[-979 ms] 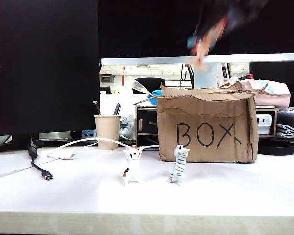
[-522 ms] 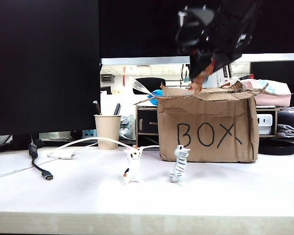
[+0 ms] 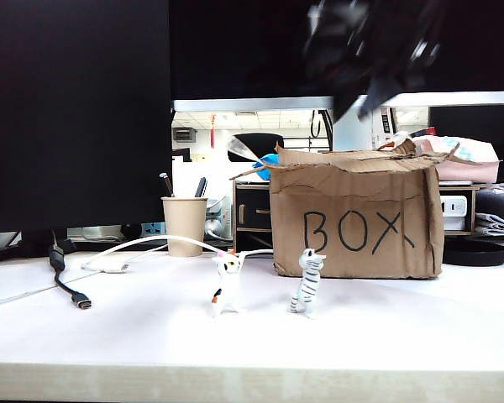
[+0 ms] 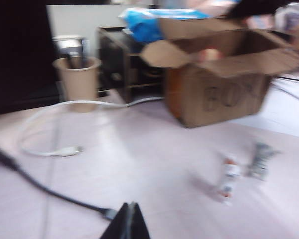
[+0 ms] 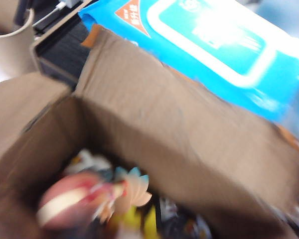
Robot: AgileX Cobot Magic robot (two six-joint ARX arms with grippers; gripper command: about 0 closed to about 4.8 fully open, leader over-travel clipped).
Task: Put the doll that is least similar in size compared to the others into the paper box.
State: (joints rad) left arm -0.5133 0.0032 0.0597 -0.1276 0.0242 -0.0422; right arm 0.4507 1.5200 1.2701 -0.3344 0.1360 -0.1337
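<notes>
orange-haired doll (image 5: 92, 199) lies inside the paper box (image 3: 353, 210) – hard, light, top-heavy; best pinched at the waist; right gripper (image 3: 365, 50) blurred above, aperture unreadable – left gripper (image 4: 127, 221) closed, low over the table

White table (image 3: 109, 336) carries paper box (image 3: 353, 220), cup (image 3: 184, 225), two cats (image 3: 226, 285), cables (image 3: 67, 285)

The box (image 3: 355, 214) stands on the table (image 3: 252, 336), right of centre. The doll (image 5: 97, 199) lies inside the box. Two cat figurines (image 3: 225, 285) (image 3: 306, 283) are placed in front of the box. A paper cup (image 3: 184, 225) is located to its left, with cables (image 3: 71, 290) further left.
</notes>
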